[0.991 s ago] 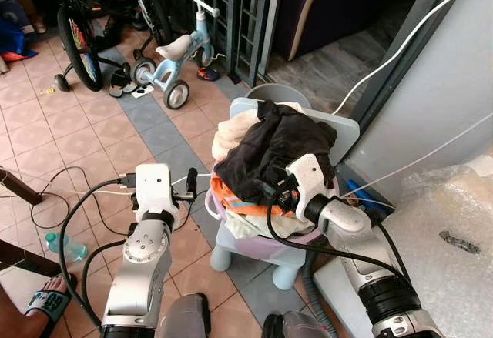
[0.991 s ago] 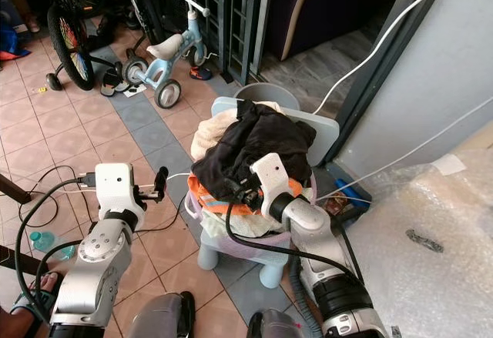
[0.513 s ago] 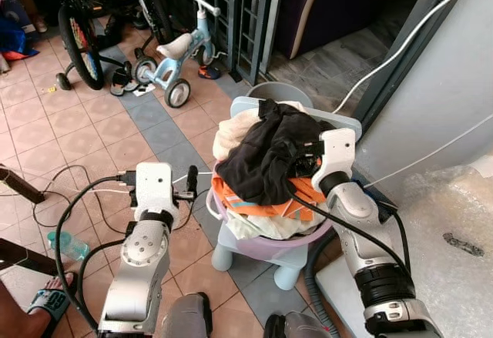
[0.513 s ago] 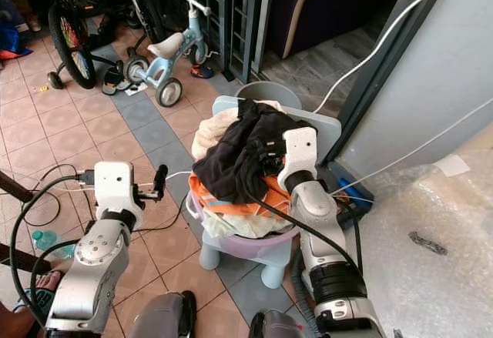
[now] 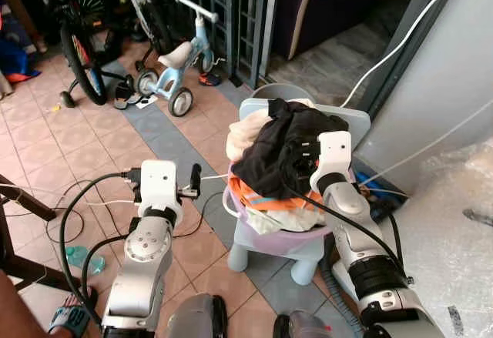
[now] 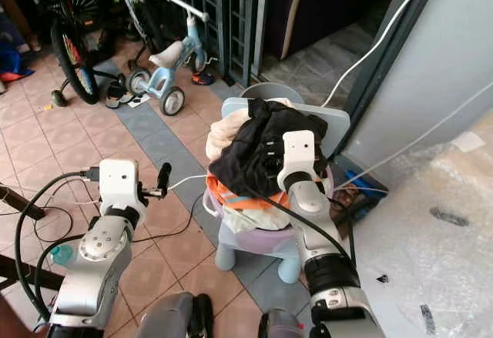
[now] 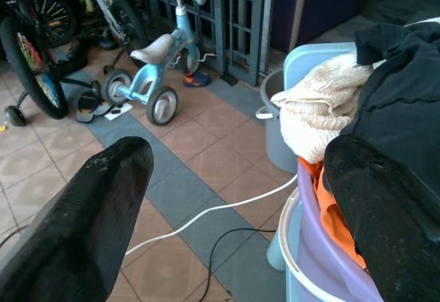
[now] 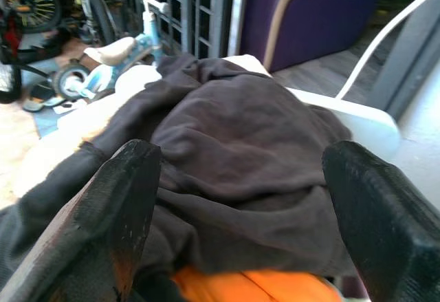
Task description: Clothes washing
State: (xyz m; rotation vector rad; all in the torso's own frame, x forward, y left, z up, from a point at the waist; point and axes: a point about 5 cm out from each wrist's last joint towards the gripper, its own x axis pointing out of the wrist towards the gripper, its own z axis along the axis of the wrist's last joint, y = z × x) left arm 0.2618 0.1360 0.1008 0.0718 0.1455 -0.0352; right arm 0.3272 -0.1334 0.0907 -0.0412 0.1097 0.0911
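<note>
Right gripper (image 8: 234,199) over laundry basket (image 5: 286,239); tiled floor (image 5: 92,145).

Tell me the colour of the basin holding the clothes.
Light purple basin, clearest in the left eye view.

Head cameras look down; right wrist camera faces laundry (image 8: 234,137).

Clothes (image 5: 281,153) in basin (image 5: 293,239) on stool (image 5: 266,249), tricycle (image 5: 179,65) behind.
</note>
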